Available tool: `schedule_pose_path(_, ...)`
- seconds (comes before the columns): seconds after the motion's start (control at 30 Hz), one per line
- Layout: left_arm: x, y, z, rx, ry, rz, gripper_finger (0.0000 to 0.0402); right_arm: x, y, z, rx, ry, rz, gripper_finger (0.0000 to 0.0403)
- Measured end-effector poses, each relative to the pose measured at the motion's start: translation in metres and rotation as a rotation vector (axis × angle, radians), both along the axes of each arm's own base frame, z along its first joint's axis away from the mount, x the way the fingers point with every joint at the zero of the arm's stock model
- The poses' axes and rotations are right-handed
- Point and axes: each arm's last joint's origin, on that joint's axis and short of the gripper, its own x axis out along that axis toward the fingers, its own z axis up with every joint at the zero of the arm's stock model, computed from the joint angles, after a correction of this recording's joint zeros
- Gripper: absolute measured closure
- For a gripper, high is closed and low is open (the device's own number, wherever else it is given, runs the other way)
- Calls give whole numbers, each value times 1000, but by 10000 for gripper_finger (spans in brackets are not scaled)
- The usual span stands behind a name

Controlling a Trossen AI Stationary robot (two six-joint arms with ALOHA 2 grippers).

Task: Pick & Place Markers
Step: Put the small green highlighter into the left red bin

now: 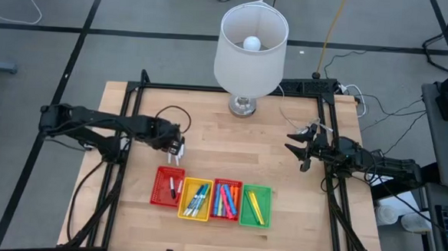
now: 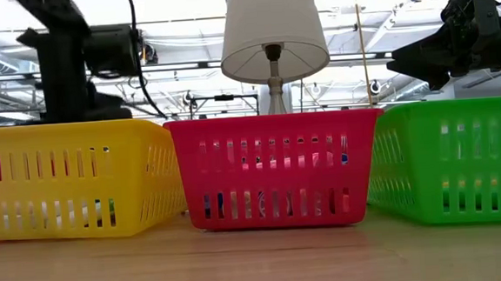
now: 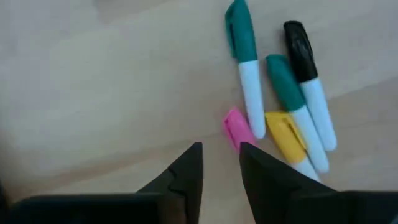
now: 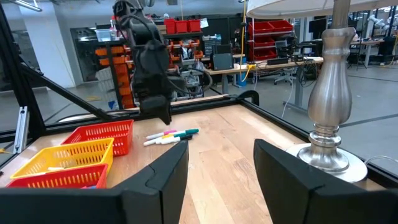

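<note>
Several loose markers (image 3: 283, 102) with green, black, yellow and pink caps lie flat on the wooden table, also seen as a small cluster of markers (image 4: 171, 136) in the right wrist view. My left gripper (image 3: 221, 163) points down just above them, open by a narrow gap with nothing between its fingers; the pink marker (image 3: 235, 128) lies just beyond one fingertip. In the high view my left gripper (image 1: 175, 146) is over the table's left half. My right gripper (image 4: 221, 165) waits open at the right edge, pointing level.
Along the near edge stand a red tray (image 1: 168, 185), a yellow tray (image 1: 196, 199), a second red tray (image 1: 226, 199) and a green tray (image 1: 255, 206), each with markers in it. A white-shaded lamp (image 1: 251, 42) stands at the far middle. Bare wood lies between.
</note>
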Motion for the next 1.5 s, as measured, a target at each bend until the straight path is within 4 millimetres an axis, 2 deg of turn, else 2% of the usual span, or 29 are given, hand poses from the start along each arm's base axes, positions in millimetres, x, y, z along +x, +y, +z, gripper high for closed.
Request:
schedule_pose_path(0.13,2,8,-11,-17,-88,-5,243,0,0,0,0,0,0,234)
schedule_pose_path(0.27,-2,12,-13,-10,-69,19,190,0,0,0,0,0,0,234)
schedule_pose_path(0.4,-4,13,-14,-9,-50,27,167,0,0,0,0,0,0,234)
schedule_pose_path(0.77,-2,11,-17,-10,-34,31,200,0,0,0,0,0,0,234)
schedule_pose_path(0.93,3,11,-31,-33,20,31,213,0,0,0,0,0,0,234)
schedule_pose_path(1.1,8,13,-40,-39,59,27,208,0,0,0,0,1,0,234)
schedule_pose_path(1.3,3,11,-39,-80,96,-24,211,0,0,0,0,1,0,234)
schedule_pose_path(1.43,2,11,-35,-69,94,-157,223,0,0,0,0,1,0,234)
schedule_pose_path(1.5,2,11,-33,-65,79,-143,229,0,0,0,0,0,0,234)
